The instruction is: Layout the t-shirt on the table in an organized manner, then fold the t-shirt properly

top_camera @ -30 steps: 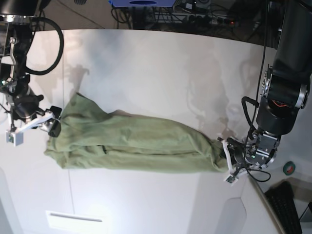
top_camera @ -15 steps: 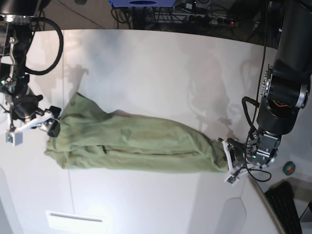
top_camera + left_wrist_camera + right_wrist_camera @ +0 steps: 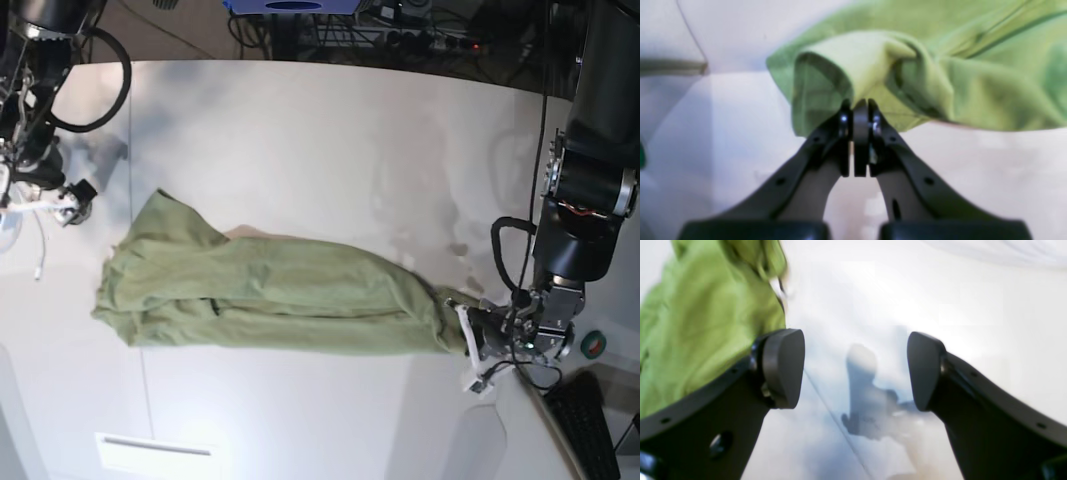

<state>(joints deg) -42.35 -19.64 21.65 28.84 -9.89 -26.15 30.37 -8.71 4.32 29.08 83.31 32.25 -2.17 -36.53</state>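
Across the table (image 3: 320, 130) the t-shirt (image 3: 270, 295) lies bunched in a long roll. At one end the left gripper (image 3: 858, 110) pinches a fold of its cloth; beyond the other, the right gripper (image 3: 855, 370) gapes wide, empty, beside the shirt.

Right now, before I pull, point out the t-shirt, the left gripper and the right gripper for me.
t-shirt (image 3: 270, 290), base view, middle of the bunched green body.
left gripper (image 3: 858, 105), left wrist view, closed fingertips pinching the cloth edge.
right gripper (image 3: 855, 368), right wrist view, the gap between its open pads.
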